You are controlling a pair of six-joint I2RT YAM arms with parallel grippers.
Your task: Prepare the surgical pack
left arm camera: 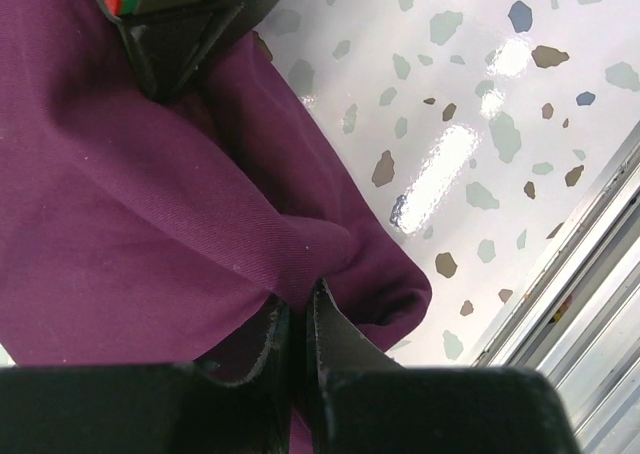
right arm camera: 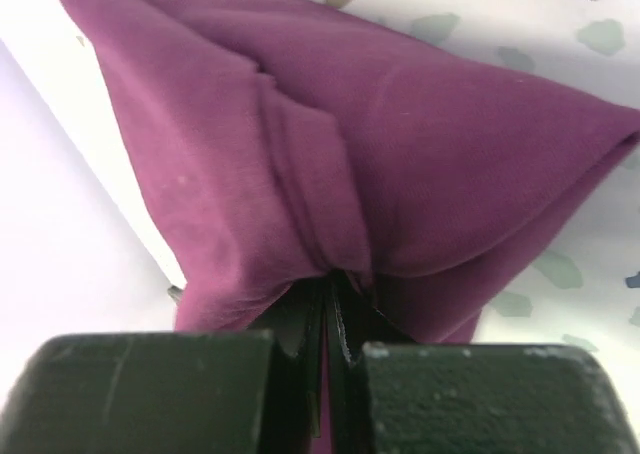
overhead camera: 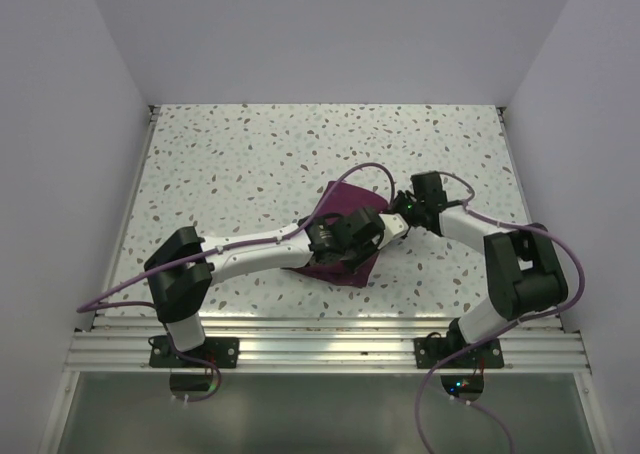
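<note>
The surgical pack [overhead camera: 345, 196] is a dark purple cloth bundle lying near the middle of the speckled table, partly hidden under both wrists. My left gripper [overhead camera: 372, 232] reaches over it from the left and is shut on a fold of the cloth [left arm camera: 200, 224] at the bundle's right side, the fingertips [left arm camera: 322, 319] pinching fabric. My right gripper [overhead camera: 398, 215] comes in from the right. It is shut on a gathered edge of the same cloth [right arm camera: 400, 154]. In the left wrist view the right gripper's black body [left arm camera: 175, 19] shows at the top, pressed against the cloth.
The speckled tabletop [overhead camera: 260, 154] spreads around the bundle, with white walls on three sides. A ridged aluminium rail [overhead camera: 330, 349] runs along the near edge, also seen in the left wrist view [left arm camera: 590, 274]. Purple cables loop off both arms.
</note>
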